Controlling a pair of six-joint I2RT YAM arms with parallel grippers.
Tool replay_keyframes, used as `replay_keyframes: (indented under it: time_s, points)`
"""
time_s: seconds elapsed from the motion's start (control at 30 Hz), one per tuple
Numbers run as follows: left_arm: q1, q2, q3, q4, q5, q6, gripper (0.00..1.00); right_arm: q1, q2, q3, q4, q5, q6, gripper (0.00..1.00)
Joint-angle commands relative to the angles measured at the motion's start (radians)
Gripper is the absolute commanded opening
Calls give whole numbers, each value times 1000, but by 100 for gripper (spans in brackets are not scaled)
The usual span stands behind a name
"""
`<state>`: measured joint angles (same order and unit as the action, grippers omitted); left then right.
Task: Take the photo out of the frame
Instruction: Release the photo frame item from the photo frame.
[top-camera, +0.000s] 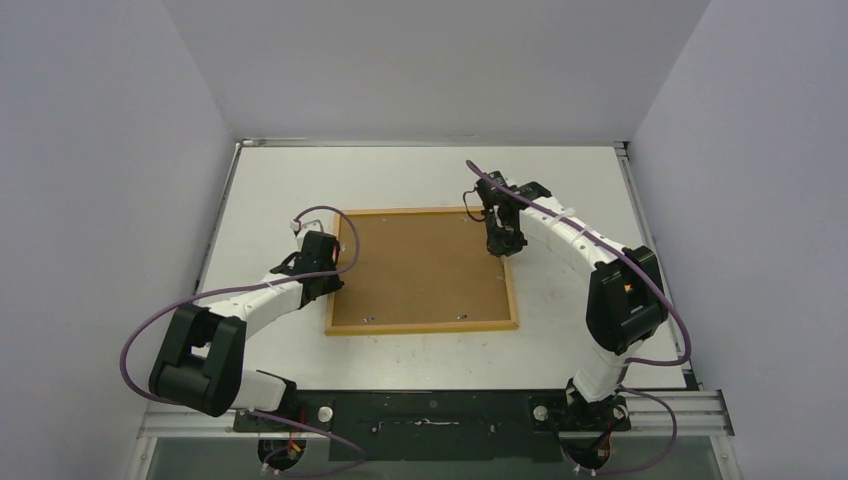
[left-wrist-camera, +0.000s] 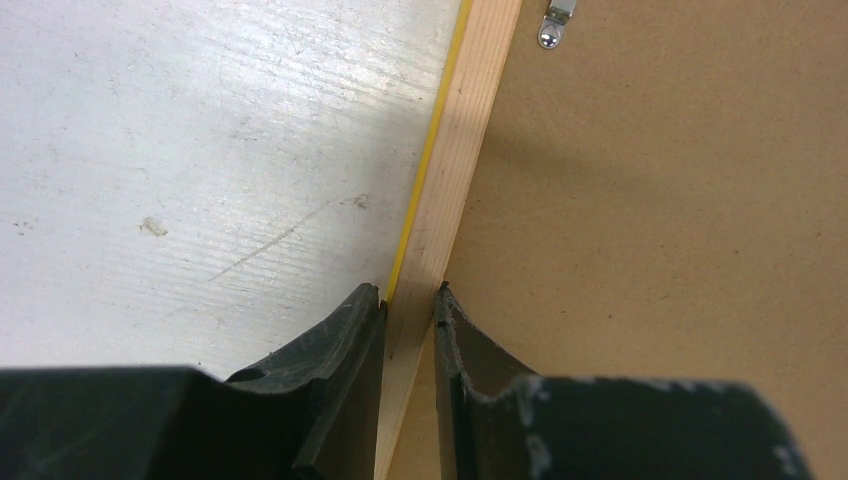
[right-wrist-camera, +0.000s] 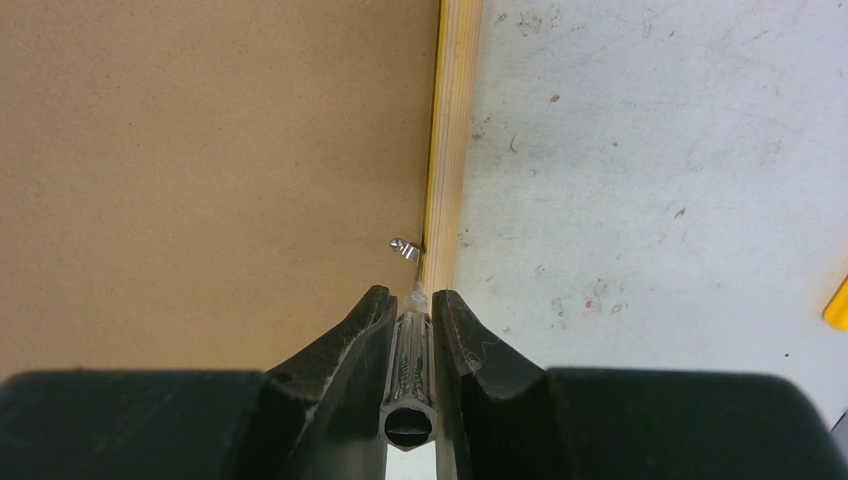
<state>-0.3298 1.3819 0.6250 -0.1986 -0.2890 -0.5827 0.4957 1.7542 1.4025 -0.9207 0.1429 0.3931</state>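
Closest up, left gripper (left-wrist-camera: 410, 295) clamped narrow on the frame (top-camera: 420, 270) at its left wood rim, thin yellow front edge showing beside it. Likewise narrow, right gripper (right-wrist-camera: 412, 295) pinched around a clear-handled tool (right-wrist-camera: 410, 345), its tip hard to make out between the fingers, just short of a small metal tab (right-wrist-camera: 404, 246) on the right rim. Face down in the middle of the table (top-camera: 420, 175), that frame, brown fibreboard backing up and covering the whole opening; photo hidden from sight. Yellow scrap (right-wrist-camera: 838, 305) cut off at the right wrist view's edge, impossible to identify.
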Motion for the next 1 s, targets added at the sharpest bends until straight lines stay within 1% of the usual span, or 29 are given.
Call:
replay_keyframes:
  time_s: [0.0, 0.37, 0.47, 0.57, 0.8, 0.97]
  points:
    - [9, -25, -5, 18, -33, -19, 0, -1, -16, -32, -31, -134, 3, 5]
    - [9, -25, -5, 18, -33, -18, 0, -9, -13, -57, -2, -255, 9, 5]
    - [9, -24, -5, 17, -33, -19, 0, -9, -15, -67, 13, -317, 13, 5]
    - [10, -24, -5, 18, -33, -19, 0, -9, -13, -73, 22, -348, 17, 5]
    - [9, -23, -5, 19, -29, -18, 0, -10, -9, -74, 25, -357, 27, 5]
    - [10, -21, -4, 19, -29, -17, 0, -14, -13, -58, -1, -253, 24, 5]
